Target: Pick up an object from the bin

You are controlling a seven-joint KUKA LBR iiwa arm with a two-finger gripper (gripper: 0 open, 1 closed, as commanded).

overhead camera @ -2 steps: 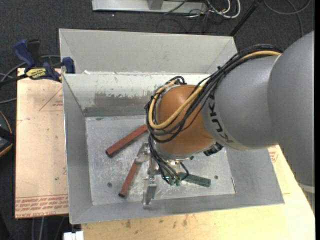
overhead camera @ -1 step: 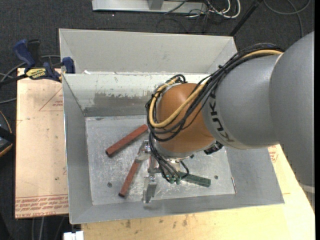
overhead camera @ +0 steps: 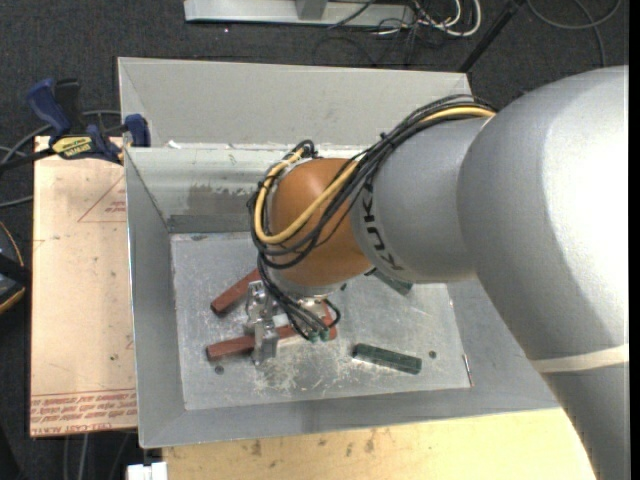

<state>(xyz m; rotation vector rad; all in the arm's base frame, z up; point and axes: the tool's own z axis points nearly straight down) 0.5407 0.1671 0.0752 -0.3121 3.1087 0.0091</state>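
Grey arm (overhead camera: 520, 218) reached in from the right, its bulk covering the right side of the bin (overhead camera: 150, 318). The bin was grey sheet metal with sloping walls and a flat, scuffed floor.

The arm's wrist carried a rounded orange cover (overhead camera: 310, 218), looped with yellow and black cables (overhead camera: 262, 218), over the middle of the bin.

The gripper (overhead camera: 264, 336) hung below the cover, down low at the floor and left of centre. Its metal tip stood at the right end of a reddish-brown bar (overhead camera: 228, 348), which lay nearly flat across the front-left of the floor. Whether the gripper was open or closed could not be told, nor whether it had hold of that bar. More reddish colour showed just right of the gripper; it was unclear whether that was the same bar or another piece.

A second reddish-brown bar (overhead camera: 232, 295) lay slanted just behind and left of the gripper, near the first but apart from it.

A dark green bar (overhead camera: 386, 358) lay alone on the front-right of the floor, well apart from the gripper.
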